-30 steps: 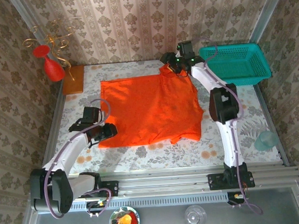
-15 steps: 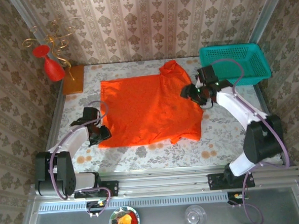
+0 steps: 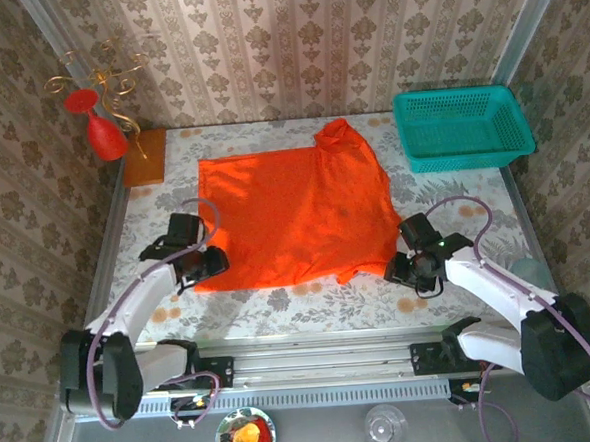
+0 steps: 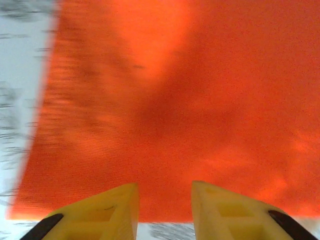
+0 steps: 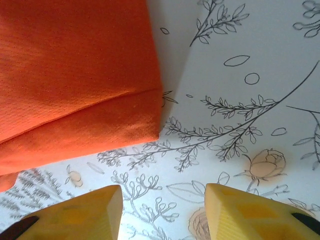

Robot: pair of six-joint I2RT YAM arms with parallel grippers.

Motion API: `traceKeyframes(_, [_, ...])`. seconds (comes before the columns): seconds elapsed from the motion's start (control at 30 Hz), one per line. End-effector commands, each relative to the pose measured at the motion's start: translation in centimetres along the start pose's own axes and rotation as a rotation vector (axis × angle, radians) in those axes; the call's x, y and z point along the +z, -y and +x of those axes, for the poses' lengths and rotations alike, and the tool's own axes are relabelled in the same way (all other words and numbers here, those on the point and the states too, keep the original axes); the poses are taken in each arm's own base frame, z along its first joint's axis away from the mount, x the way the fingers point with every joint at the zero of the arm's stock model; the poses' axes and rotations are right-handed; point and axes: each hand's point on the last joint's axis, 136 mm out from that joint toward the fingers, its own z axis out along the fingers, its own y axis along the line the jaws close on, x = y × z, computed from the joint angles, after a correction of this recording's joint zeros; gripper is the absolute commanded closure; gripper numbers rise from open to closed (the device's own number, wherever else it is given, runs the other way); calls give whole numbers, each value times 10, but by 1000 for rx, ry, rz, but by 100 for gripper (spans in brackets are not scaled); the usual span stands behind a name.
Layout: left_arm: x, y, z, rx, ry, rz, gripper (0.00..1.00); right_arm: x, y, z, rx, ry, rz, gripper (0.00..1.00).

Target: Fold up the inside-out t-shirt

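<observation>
Finely woven orange t-shirt (image 3: 295, 216) lies flat, rectangular.

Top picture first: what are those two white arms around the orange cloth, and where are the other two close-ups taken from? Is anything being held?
Those are two robot arms bolted at the near edge of a flowered table, each ending in a two-finger gripper. The top picture comes from a fixed camera above and behind them. The close-ups come from a small camera on each wrist; the yellow wedges are the fingers. On the table lies an orange t-shirt, spread flat, with a teal basket at the far right corner. The left gripper hangs at the shirt's near left edge, the right gripper over bare tablecloth beside its near right corner. Both stand open; neither holds anything.
</observation>
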Motion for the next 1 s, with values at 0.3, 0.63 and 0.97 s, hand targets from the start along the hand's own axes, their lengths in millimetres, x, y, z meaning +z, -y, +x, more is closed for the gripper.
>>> traceKeyframes(0.3, [9, 113, 43, 177, -23, 347, 64, 25, -36, -34, -40, 69, -100, 54])
traceKeyframes(0.63, [4, 114, 33, 223, 1, 305, 64, -9, -74, -65, -83, 108, -146, 96])
traceKeyframes(0.97, [3, 99, 21, 181, 1, 269, 64, -15, -162, -143, -145, 121, -226, 90])
